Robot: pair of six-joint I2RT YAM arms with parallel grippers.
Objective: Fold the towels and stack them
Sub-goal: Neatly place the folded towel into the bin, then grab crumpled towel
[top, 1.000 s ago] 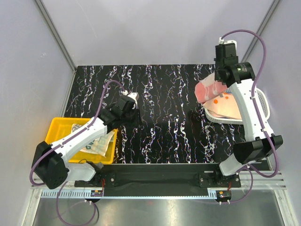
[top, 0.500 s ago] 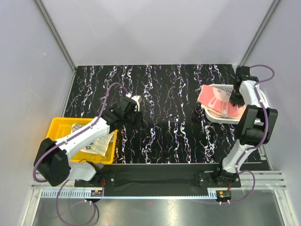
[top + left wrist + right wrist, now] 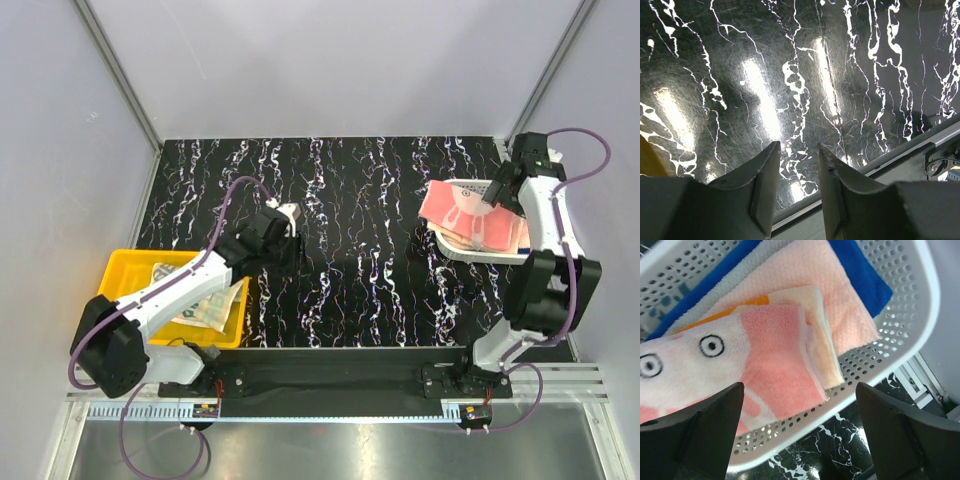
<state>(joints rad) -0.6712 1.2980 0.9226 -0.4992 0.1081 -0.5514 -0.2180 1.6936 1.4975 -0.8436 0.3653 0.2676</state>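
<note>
One mesh basket (image 3: pixel 920 315): at least four towels, pink-white towel (image 3: pixel 775 365) topmost, blue towel (image 3: pixel 865 275) lowest. One yellow bin (image 3: pixel 125 265): one beige towel (image 3: pixel 210 310). Right gripper (image 3: pixel 800 395) wide, empty; left gripper (image 3: pixel 797 150) narrow gap, empty. Black marbled table (image 3: pixel 360 290), grey walls (image 3: pixel 300 60).

In the right wrist view, a blue terry towel (image 3: pixel 867 277) lies largely buried under a peach waffle-weave towel (image 3: pixel 840 295) in the white perforated plastic basket (image 3: pixel 920 305), whose rim runs past the frame's top and left edges. A pink-and-white towel (image 3: pixel 765 355) with black ring marks is cut off at the left edge. The right gripper (image 3: pixel 799 390) appears only as two blurred dark fingers (image 3: pixel 700 435), cropped at the bottom. From above, the left arm (image 3: pixel 165 292) crosses a beige printed towel (image 3: pixel 212 308) in the yellow plastic bin (image 3: pixel 125 270); its print is too small to read.
</note>
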